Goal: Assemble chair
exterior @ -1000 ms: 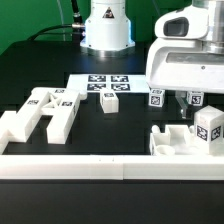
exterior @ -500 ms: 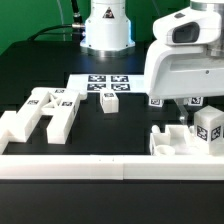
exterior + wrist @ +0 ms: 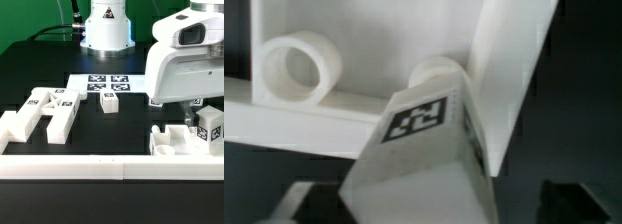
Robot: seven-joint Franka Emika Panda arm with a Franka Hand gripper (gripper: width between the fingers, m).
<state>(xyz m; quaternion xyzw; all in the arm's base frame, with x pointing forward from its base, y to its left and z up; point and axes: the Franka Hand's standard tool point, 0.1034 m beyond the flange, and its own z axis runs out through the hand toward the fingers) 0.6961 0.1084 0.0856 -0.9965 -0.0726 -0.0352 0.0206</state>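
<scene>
The chair lies in loose white tagged parts. In the exterior view, one H-shaped frame lies at the left and a small peg [image 3: 110, 101] lies by the marker board [image 3: 105, 82]. The boxy seat [image 3: 178, 143] sits at the lower right, with an upright tagged part [image 3: 210, 126] at its right end. My gripper [image 3: 196, 108] hangs low just above that part. In the wrist view the tagged part [image 3: 423, 118] stands between my gripper's [image 3: 438, 205] dark fingers [image 3: 295, 200], with a clear gap only on the right side. The jaws are open. A round socket [image 3: 295, 70] shows behind.
A long white border wall [image 3: 90, 166] runs along the front of the table. The robot base [image 3: 106, 30] stands at the back. The arm's big white hand [image 3: 185, 60] hides the parts behind it on the exterior view's right.
The hand has turned above the seat, partly covering the two tagged pieces that showed under it. The other parts have not moved.
</scene>
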